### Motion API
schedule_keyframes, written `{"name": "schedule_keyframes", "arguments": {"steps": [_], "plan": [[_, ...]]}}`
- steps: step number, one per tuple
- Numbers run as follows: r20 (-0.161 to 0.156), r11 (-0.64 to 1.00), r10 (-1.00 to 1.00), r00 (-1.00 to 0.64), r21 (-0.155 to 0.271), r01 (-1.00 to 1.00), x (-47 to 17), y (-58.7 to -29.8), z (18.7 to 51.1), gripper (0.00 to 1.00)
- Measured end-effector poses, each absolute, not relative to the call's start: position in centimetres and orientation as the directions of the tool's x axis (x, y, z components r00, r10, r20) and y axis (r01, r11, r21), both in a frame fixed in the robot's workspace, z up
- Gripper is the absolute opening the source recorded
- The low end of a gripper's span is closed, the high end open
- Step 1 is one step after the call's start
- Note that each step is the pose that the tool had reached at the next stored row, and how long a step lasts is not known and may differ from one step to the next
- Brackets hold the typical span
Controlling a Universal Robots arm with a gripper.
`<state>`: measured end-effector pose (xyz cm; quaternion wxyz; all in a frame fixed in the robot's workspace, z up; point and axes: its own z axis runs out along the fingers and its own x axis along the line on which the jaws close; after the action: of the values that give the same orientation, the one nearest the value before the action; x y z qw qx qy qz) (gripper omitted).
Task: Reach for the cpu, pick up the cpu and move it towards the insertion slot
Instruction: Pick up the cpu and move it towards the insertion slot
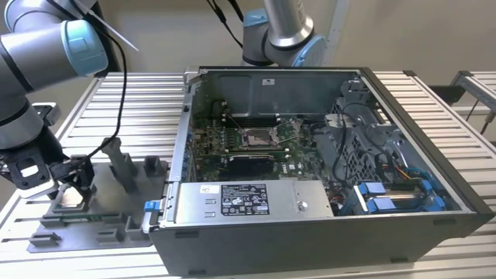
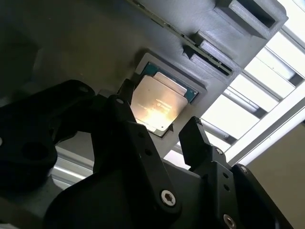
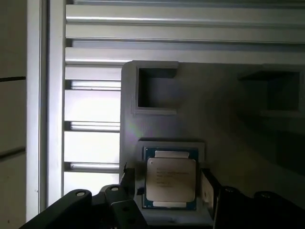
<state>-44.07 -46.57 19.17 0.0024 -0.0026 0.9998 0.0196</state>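
The cpu point(image 1: 71, 199) lies flat in a square recess of the grey fixture plate point(image 1: 46, 235) at the exterior view's left. Its silvery face with a green rim shows in both wrist views point(image 2: 159, 102) point(image 3: 170, 179). My gripper point(image 1: 74, 187) hangs low right over it, open, with one black finger point(image 2: 125, 95) on one side of the chip and the other finger point(image 2: 196, 136) on the opposite side point(image 3: 167, 183). Narrow gaps seem to remain between pads and chip. The insertion slot point(image 1: 258, 138) is the silver-framed socket on the green board inside the open computer case.
The open computer case point(image 1: 403, 174) stands right of the fixture plate, its power supply point(image 1: 244, 200) at the near wall. Grey upright fixture blocks point(image 1: 124, 165) rise between my gripper and the case. A second arm's base point(image 1: 283, 35) stands behind the case. A slatted metal table point(image 1: 139, 116) lies underneath.
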Motion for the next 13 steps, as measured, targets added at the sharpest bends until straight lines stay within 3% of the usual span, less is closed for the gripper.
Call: {"name": "schedule_keyframes", "arguments": {"steps": [13], "plan": [[-0.005, 0.999, -0.005, -1.0, 0.039, -0.005, -43.97, -46.28, 18.56, 1.0]]}}
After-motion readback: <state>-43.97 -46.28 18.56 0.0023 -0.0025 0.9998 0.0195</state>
